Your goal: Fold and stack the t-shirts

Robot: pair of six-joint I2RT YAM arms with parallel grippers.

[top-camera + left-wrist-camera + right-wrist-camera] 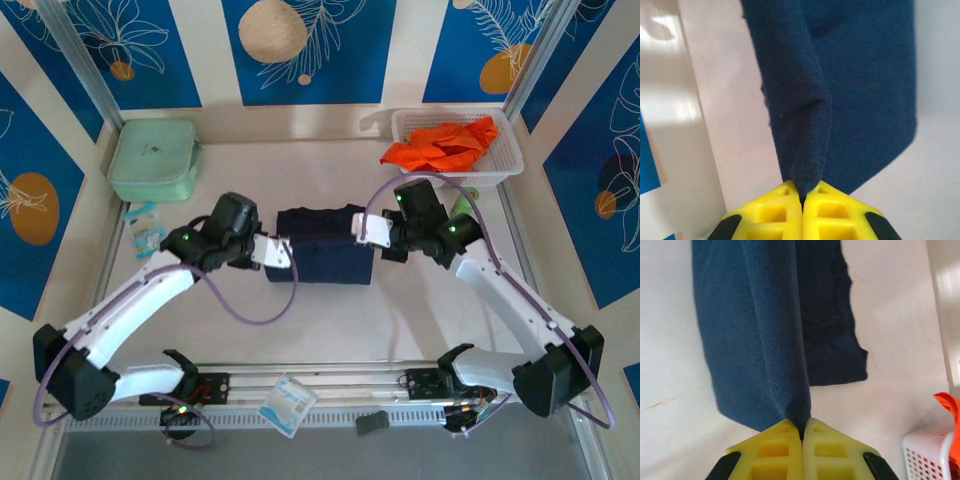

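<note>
- Folding is under way on the table [330, 330]: we judge the navy t-shirt [322, 250], lying mid-table as a compact rectangle, partly folded and not yet finished.
- The orange t-shirt [440, 145] sits crumpled in the white basket [412, 122] at far right; we judge that its folding and the stacking remain.
- The left gripper [283, 252] and right gripper [364, 232] each clamp an opposite edge of the navy cloth, jaws closed on it.
- The wrist views add grip detail: yellow fingers [775, 215] meet on a raised ridge of fabric. The overhead view supplies the whole layout.
</note>
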